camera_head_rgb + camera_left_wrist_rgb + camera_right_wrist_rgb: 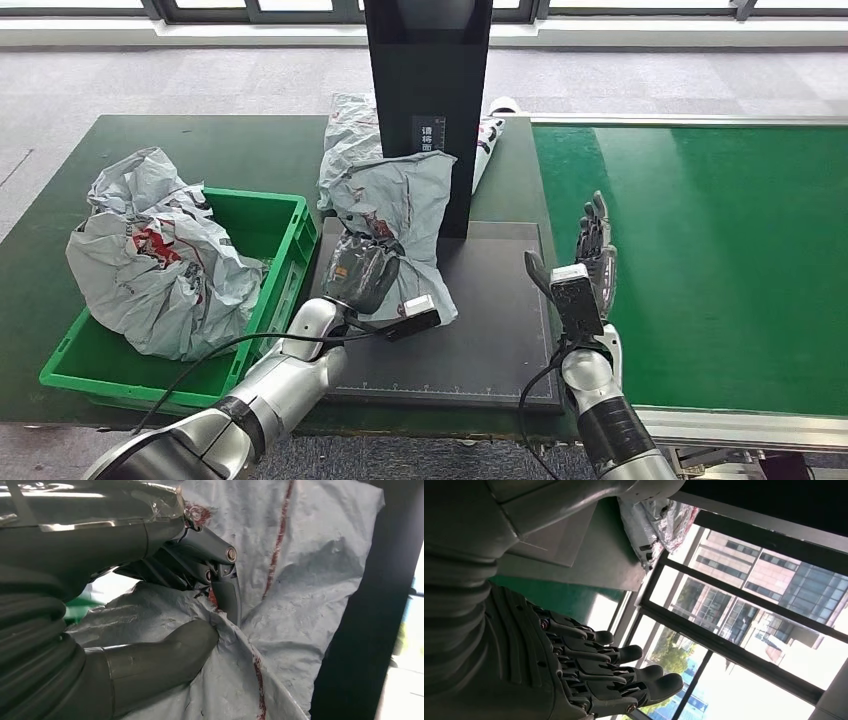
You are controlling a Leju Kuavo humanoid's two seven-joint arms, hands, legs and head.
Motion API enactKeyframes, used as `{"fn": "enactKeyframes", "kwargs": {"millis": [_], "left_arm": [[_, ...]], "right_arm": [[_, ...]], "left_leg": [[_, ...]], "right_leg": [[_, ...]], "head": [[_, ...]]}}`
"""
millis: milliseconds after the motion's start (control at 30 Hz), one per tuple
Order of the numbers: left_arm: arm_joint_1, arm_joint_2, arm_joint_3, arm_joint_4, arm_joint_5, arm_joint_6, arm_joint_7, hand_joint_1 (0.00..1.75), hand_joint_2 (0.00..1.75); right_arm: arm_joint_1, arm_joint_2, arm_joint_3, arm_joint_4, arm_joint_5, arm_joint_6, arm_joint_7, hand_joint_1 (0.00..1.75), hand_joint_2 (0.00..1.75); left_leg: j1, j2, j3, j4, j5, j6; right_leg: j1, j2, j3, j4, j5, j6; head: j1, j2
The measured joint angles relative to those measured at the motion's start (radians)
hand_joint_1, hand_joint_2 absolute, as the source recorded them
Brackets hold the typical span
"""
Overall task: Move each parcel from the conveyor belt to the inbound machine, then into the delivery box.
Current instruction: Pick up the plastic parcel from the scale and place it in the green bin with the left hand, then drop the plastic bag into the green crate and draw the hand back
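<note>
A crumpled grey parcel (400, 205) hangs above the dark platform of the inbound machine (500, 330), in front of its black column (428, 90). My left hand (362, 270) grips this parcel's near side; in the left wrist view the thumb (165, 655) and fingers (225, 587) pinch a fold of the grey parcel (300, 595). A second grey parcel (150, 260) fills the green delivery box (275, 250) at the left. My right hand (596, 250) is held open, fingers straight, over the platform's right edge next to the green conveyor belt (720, 260). No parcel lies on the visible belt.
Another grey bag (350, 125) lies behind the column, also seen as a bag (654, 520) in the right wrist view. The dark green table (240, 150) carries the box and machine. Windows run along the far wall. A cable trails from my left wrist.
</note>
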Motion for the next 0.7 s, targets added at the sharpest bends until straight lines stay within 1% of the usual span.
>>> {"fn": "enactKeyframes", "kwargs": {"millis": [67,100,133,167,200,233,267,400,467,500,567,700], "left_arm": [[0.002,0.001,0.005,-0.008,-0.013,0.001,0.002,1.75,1.75],[0.014,0.002,0.03,-0.049,-0.062,0.003,0.009,1.75,1.75],[0.035,0.004,0.073,-0.119,-0.139,0.006,0.019,1.75,1.75],[0.067,0.028,0.144,-0.252,-0.217,0.01,0.075,1.75,1.75],[0.1,0.06,0.215,-0.394,-0.29,0.015,0.148,1.75,1.75],[0.125,0.102,0.263,-0.51,-0.323,0.017,0.231,1.75,1.75],[0.144,0.156,0.295,-0.606,-0.328,0.018,0.327,1.75,1.75],[0.165,0.308,0.28,-0.717,-0.329,0.018,0.57,1.75,1.75],[0.17,0.375,0.246,-0.736,-0.33,0.018,0.685,1.75,1.75],[0.172,0.402,0.227,-0.736,-0.33,0.018,0.728,1.75,1.75],[0.177,0.442,0.196,-0.728,-0.33,0.018,0.77,1.75,1.75],[0.182,0.485,0.165,-0.716,-0.33,0.018,0.781,1.75,1.75]], "right_arm": [[0.0,0.0,-0.001,0.0,0.001,0.0,0.0,0.0,1.75],[0.002,0.003,-0.005,-0.004,0.008,0.001,0.002,0.0,1.75],[0.006,0.006,-0.011,-0.01,0.019,0.001,0.008,0.0,1.75],[0.019,0.011,-0.021,-0.032,0.037,0.003,0.021,0.0,1.75],[0.036,0.016,-0.034,-0.058,0.057,0.005,0.037,0.0,1.75],[0.054,0.019,-0.044,-0.085,0.073,0.007,0.051,0.0,1.75],[0.074,0.02,-0.054,-0.112,0.087,0.01,0.064,0.0,1.75],[0.117,0.02,-0.069,-0.172,0.105,0.026,0.085,0.0,1.75],[0.13,0.019,-0.07,-0.193,0.1,0.031,0.096,0.0,1.75],[0.136,0.018,-0.071,-0.202,0.093,0.027,0.1,0.0,1.75],[0.147,0.016,-0.071,-0.216,0.075,0.016,0.103,0.0,1.75],[0.158,0.012,-0.071,-0.234,0.066,0.009,0.108,0.0,1.75]], "left_leg": [[0.0,0.0,0.0,0.0,0.0,0.0],[0.0,0.0,0.0,0.0,0.0,0.0],[0.0,0.0,-0.001,0.0,0.0,0.0],[0.0,0.002,-0.002,0.0,-0.001,-0.001],[0.0,0.004,-0.002,-0.001,-0.001,-0.001],[0.001,0.005,-0.002,-0.001,-0.002,-0.002],[0.001,0.007,-0.002,-0.002,-0.002,-0.003],[0.003,0.005,-0.002,-0.002,-0.001,-0.004],[0.003,0.005,-0.002,-0.002,-0.001,-0.004],[0.003,0.005,-0.002,-0.002,-0.001,-0.004],[0.003,0.005,-0.002,-0.002,-0.001,-0.004],[0.003,0.006,-0.002,-0.002,-0.001,-0.004]], "right_leg": [[0.0,0.0,0.0,0.0,0.0,0.0],[0.0,0.0,0.0,0.0,0.0,0.0],[0.0,0.0,-0.001,0.0,0.0,0.0],[0.0,0.002,-0.003,0.0,0.0,0.0],[0.0,0.004,-0.004,0.0,0.0,-0.001],[0.001,0.006,-0.005,0.0,-0.001,-0.001],[0.001,0.007,-0.006,0.0,-0.001,-0.002],[0.003,0.005,-0.006,0.001,-0.002,-0.004],[0.003,0.005,-0.006,0.001,-0.003,-0.004],[0.003,0.005,-0.006,0.001,-0.003,-0.004],[0.003,0.005,-0.006,0.001,-0.003,-0.004],[0.003,0.006,-0.006,0.0,-0.002,-0.004]], "head": [[0.0,0.0],[0.0,0.0],[0.0,0.0],[0.0,0.0],[0.0,0.0],[0.0,0.0],[0.0,0.0],[0.0,0.0],[0.0,0.0],[0.0,0.0],[0.0,0.0],[0.0,0.0]]}}
